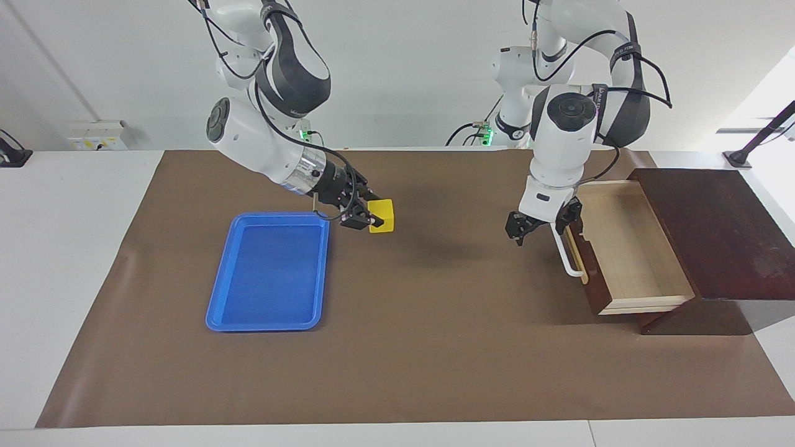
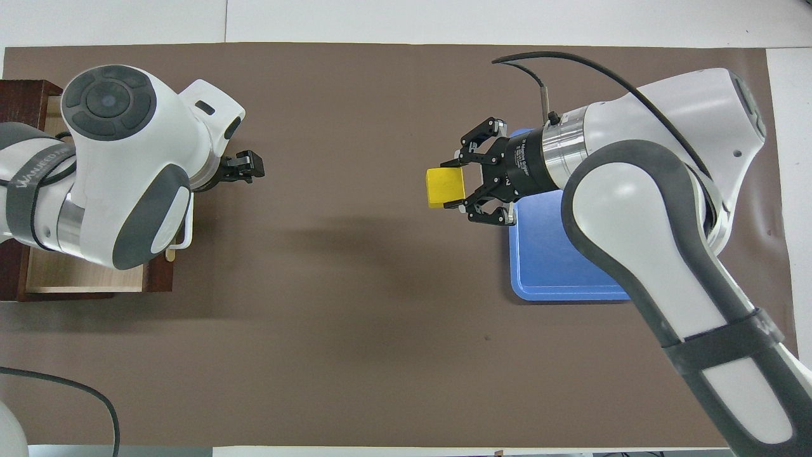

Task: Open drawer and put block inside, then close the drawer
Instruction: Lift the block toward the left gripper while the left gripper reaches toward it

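The drawer point(image 1: 627, 245) stands pulled out of its dark wooden box point(image 1: 714, 236) at the left arm's end of the table, its pale wood inside bare. Its white bar handle point(image 1: 568, 254) faces the table's middle. My left gripper point(image 1: 541, 222) is open and hangs just beside the upper end of the handle, holding nothing. My right gripper point(image 1: 374, 218) is shut on the yellow block point(image 1: 382, 215) and holds it above the mat, beside the blue tray's corner. In the overhead view the block point(image 2: 444, 187) sits in the right gripper point(image 2: 458, 187), and the left arm covers most of the drawer point(image 2: 82, 279).
A blue plastic tray point(image 1: 268, 271) lies on the brown mat point(image 1: 422, 347) toward the right arm's end; it also shows in the overhead view point(image 2: 552, 260), partly under the right arm. Bare mat lies between the tray and the drawer.
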Action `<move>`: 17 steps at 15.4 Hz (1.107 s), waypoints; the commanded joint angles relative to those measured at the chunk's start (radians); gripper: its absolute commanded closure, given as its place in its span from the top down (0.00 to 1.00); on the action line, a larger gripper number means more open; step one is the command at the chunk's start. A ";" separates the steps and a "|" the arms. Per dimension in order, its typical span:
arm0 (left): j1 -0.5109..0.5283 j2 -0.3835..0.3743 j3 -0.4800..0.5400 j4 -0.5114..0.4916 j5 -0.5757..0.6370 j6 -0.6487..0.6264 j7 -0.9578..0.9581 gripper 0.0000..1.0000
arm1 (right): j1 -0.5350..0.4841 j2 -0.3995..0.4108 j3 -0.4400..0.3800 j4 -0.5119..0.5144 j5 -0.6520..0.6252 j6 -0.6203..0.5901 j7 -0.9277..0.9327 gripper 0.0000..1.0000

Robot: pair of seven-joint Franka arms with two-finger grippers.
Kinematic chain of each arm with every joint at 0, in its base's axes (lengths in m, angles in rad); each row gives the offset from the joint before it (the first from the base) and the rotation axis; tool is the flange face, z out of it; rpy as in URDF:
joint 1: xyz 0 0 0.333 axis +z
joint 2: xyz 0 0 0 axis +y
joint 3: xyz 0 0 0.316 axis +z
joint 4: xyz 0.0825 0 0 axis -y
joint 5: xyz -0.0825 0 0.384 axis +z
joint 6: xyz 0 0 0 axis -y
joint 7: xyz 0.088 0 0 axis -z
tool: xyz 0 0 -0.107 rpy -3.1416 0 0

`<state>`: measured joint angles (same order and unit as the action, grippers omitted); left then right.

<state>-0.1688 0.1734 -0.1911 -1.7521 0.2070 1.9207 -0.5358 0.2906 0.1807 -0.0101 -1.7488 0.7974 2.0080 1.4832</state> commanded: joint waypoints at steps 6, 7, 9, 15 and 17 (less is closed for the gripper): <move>-0.089 -0.025 0.015 0.117 -0.041 -0.215 -0.188 1.00 | -0.071 0.005 0.007 0.009 -0.018 -0.017 -0.021 0.00; -0.090 -0.023 0.013 0.115 -0.043 -0.210 -0.188 1.00 | -0.073 0.005 0.007 0.009 -0.018 -0.018 -0.023 0.00; -0.100 -0.019 0.005 0.131 -0.078 -0.201 -0.278 1.00 | -0.076 0.005 0.005 0.014 -0.020 -0.037 -0.029 0.00; -0.216 -0.009 0.004 0.116 -0.299 0.033 -0.983 1.00 | -0.074 0.006 0.001 0.018 -0.018 -0.045 -0.028 0.00; -0.248 -0.003 0.002 0.091 -0.342 0.209 -1.212 1.00 | -0.053 0.003 0.001 0.017 -0.017 -0.032 -0.015 0.00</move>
<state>-0.3753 0.1601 -0.1999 -1.6369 -0.0837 1.9844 -1.5360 0.2291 0.1814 -0.0117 -1.7480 0.7926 1.9854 1.4755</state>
